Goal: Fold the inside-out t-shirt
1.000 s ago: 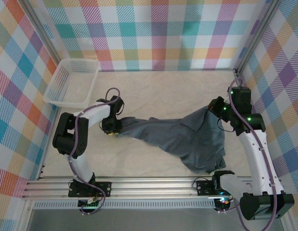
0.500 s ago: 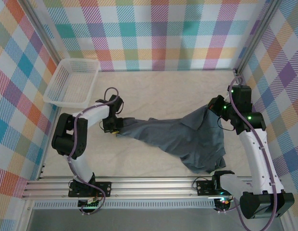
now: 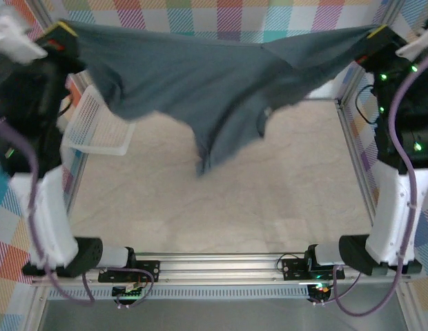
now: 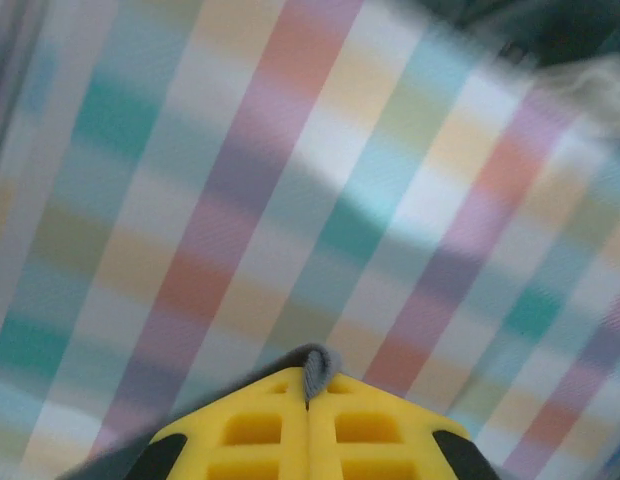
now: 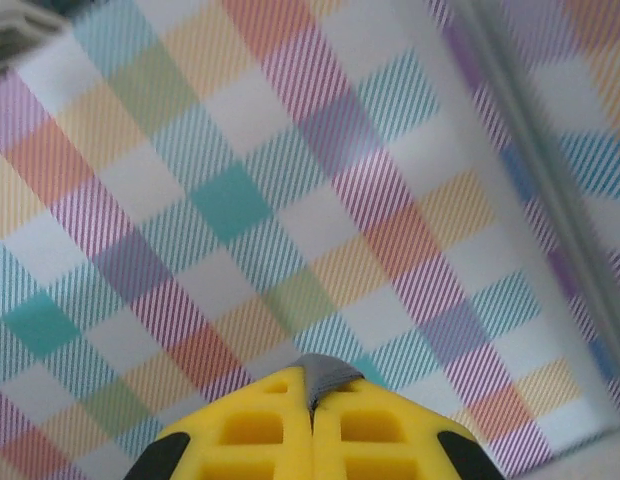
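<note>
Inside-out t-shirt (image 3: 200, 83) strung taut high over the desk (image 3: 283, 200), a loose fold sagging mid-span. Left claw (image 3: 60, 30) clenched on its left end, right claw (image 3: 377, 32) clenched on its right end. White mesh basket (image 3: 96, 134) sits on the desk beneath the left end

both arms are reaching up high, one at each side. the left gripper (image 3: 59, 29) and the right gripper (image 3: 377, 32) are each pinching tight on an edge of the t-shirt (image 3: 200, 76).
</note>
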{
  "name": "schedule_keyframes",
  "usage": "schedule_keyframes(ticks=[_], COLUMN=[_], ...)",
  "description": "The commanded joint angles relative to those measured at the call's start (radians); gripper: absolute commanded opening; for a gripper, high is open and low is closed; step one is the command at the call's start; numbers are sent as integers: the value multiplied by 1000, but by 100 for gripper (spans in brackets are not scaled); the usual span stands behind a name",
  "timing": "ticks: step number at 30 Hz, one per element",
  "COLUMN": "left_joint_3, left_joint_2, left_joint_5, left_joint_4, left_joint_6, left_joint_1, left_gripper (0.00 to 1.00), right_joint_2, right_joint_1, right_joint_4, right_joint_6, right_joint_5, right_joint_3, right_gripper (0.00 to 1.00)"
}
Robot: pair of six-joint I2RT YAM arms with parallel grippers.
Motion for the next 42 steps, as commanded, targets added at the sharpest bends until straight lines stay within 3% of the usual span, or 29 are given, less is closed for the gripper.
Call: schedule_keyframes(ticks=[1, 6, 11, 22, 29, 32, 34, 38, 42], left_joint_3=[13, 42, 41, 65, -95, -111, -20, 423, 517], left_joint_2=[29, 8, -27, -33, 82, 198, 311, 610, 625], left_joint_5=[-51, -117, -77, -49, -48, -30, -24, 30, 89], left_joint_4=[-11, -23, 11, 37, 58, 152, 194, 153, 237], left_joint_6=[46, 67, 78, 89, 64, 47, 32, -21, -23], left_joint_1=[5, 6, 5, 6, 6, 9, 15, 42, 54], left_gripper=[0, 0, 0, 0, 0, 0, 0, 0, 0], right_joint_2=[-37, 2, 20, 10, 179, 346, 477, 586, 541], right_joint_1=[-7, -7, -7, -7, -8, -9, -10, -55, -112], right_joint_4=[156, 184, 197, 265, 251, 298, 315, 450, 520], right_joint_6=[-104, -117, -119, -113, -163, -233, -285, -202, -130], right_joint_5=[155, 105, 41, -7, 7, -33, -57, -117, -185], right_joint_3=[-39, 68, 157, 179, 163, 279, 443, 586, 620], right_gripper=[0, 0, 0, 0, 0, 0, 0, 0, 0])
